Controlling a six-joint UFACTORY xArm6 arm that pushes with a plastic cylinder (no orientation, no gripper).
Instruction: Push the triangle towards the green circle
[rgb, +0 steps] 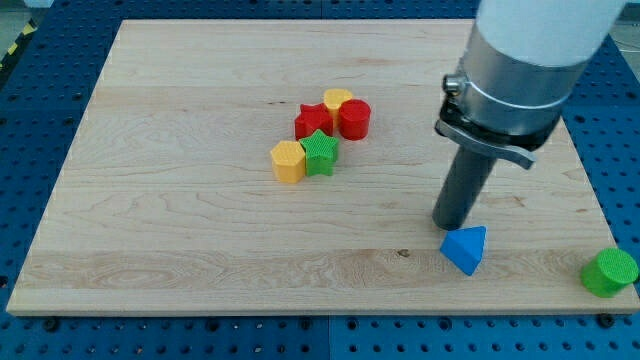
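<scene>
A blue triangle (466, 249) lies near the board's bottom right. A green circle (609, 272) sits at the board's bottom right corner, to the right of the triangle and apart from it. My tip (449, 224) stands just above and slightly left of the triangle, very close to its upper left edge. The rod rises to the arm's wide white and grey body at the view's top right.
A cluster sits near the board's middle: a red star (313, 121), a yellow heart (337, 99), a red cylinder (354, 119), a green star (320, 153) and a yellow hexagon (288, 161). The wooden board (180, 240) lies on a blue perforated table.
</scene>
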